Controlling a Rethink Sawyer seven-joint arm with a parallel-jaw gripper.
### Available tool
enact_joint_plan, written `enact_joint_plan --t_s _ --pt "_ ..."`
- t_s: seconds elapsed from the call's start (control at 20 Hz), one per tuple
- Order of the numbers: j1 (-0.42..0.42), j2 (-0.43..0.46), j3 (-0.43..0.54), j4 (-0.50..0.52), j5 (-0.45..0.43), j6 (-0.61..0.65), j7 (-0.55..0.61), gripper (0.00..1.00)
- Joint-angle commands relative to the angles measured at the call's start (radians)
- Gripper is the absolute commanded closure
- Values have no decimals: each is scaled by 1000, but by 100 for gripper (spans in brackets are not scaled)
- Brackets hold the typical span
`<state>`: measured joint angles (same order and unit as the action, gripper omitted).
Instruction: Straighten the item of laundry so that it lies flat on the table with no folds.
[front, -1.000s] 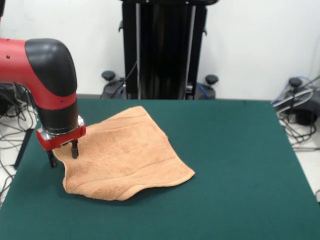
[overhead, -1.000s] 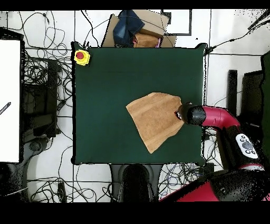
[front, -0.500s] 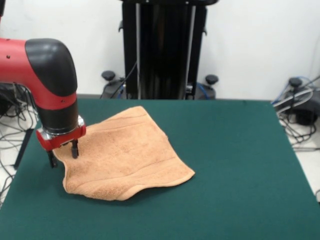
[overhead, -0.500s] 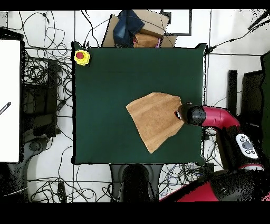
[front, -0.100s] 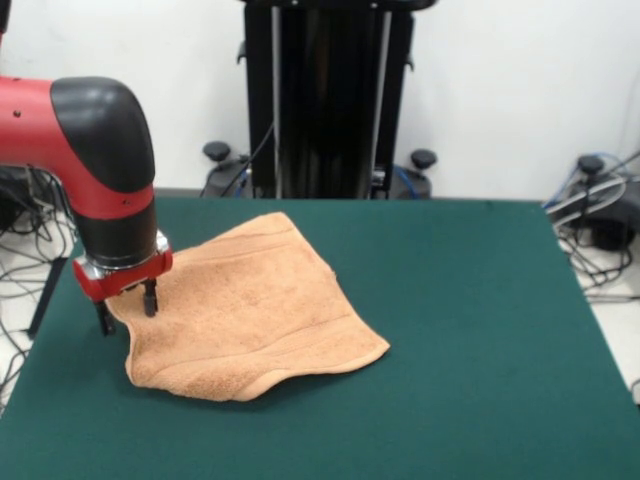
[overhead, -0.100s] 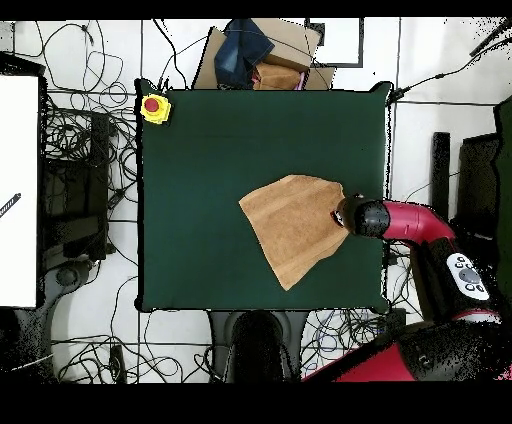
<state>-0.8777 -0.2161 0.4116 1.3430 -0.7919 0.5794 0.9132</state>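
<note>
Peach-orange terry-cloth towel (front, -0.100s: 245, 315) with hemmed edges, spread on a wide dark green felt-topped table (front, -0.100s: 470, 340). Seen from the front, the towel lies left of the table's middle, turned like a diamond, mostly flat, with a woven band running near its lower edge and that edge slightly wavy. One corner sits between the two dark fingertips of a red and black robot arm's gripper (front, -0.100s: 126, 308), at the towel's left corner; the jaws are spread, one fingertip (front, -0.100s: 149, 298) over the cloth and the other beyond the towel's edge over green felt. Whether they touch the cloth is unclear. From overhead, a yellow box with a red button (overhead, -0.100s: 154, 107) sits at one table corner, well apart from the towel (overhead, -0.100s: 295, 222)
</note>
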Motion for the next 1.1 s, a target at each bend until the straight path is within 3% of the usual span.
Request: enact_joint_plan --t_s 0.05,1.1 --pt "20 14 20 25 -32 30 -90 0" --pt "0 10 42 45 -27 12 -107 0"
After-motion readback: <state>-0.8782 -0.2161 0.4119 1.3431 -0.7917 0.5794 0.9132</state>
